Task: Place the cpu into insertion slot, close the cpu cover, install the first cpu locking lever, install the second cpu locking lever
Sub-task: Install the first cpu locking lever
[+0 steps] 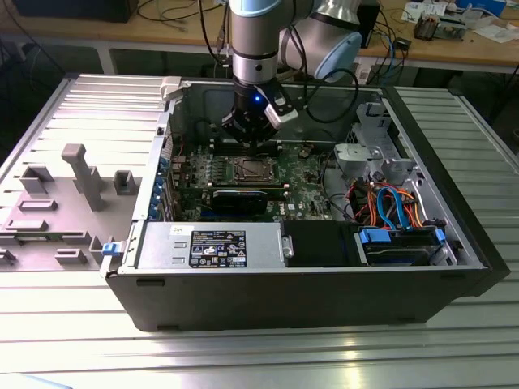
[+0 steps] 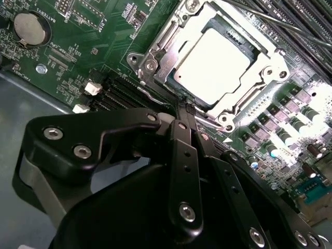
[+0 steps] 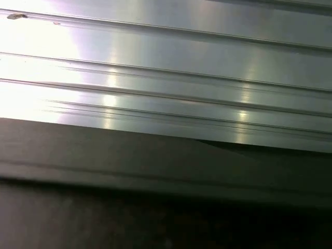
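The cpu (image 2: 212,67) lies flat in the insertion slot (image 2: 150,65), its pale silvery face showing through the window of the cpu cover (image 2: 267,72), which lies down over it. In the exterior view the insertion slot (image 1: 250,170) sits mid-motherboard inside the open computer case. My gripper (image 2: 182,110) has its black fingers pressed together, tips at the socket's edge beside a thin metal lever (image 2: 155,97) that runs along that side. Another thin rod (image 2: 290,28) crosses above the far side of the socket. In the exterior view my gripper (image 1: 247,136) hangs just behind the socket.
A grey power-supply box (image 1: 211,247) and a black expansion card (image 1: 243,200) lie in front of the socket. Cables and drive bays (image 1: 389,207) crowd the exterior view's right. Long black memory slots (image 2: 306,15) flank the socket. A ribbed metal table (image 3: 166,67) surrounds the case.
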